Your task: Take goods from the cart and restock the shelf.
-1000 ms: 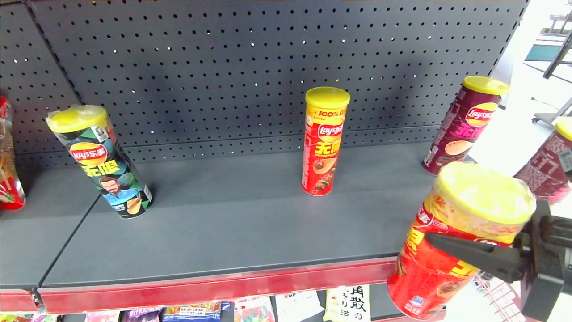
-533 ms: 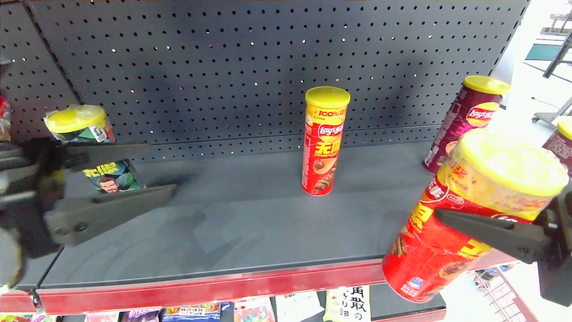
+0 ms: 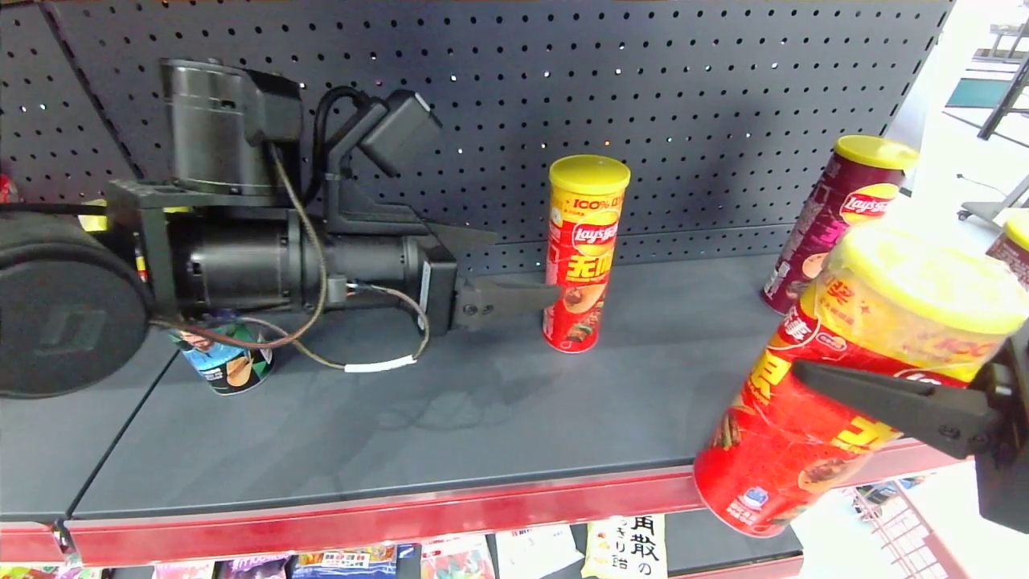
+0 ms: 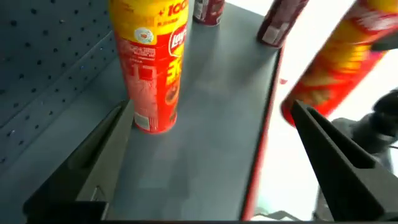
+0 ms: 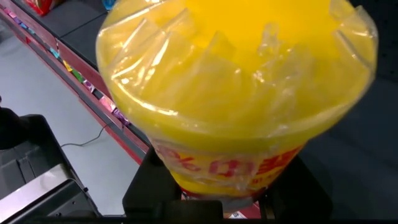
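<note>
My right tool (image 3: 852, 386) grips a tilted red can (image 3: 772, 466), hanging just off the front lip of the shelf (image 3: 402, 418). It could catch that lip going in. My left tool (image 4: 208, 112) is spread wide, one finger just beside the standing can (image 3: 580, 257). A nudge could topple it.

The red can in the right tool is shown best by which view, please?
Head view: the held red can shows tilted, top to base. The right wrist view shows mostly its wrapped yellow lid; the left wrist view shows part of its side.
</note>
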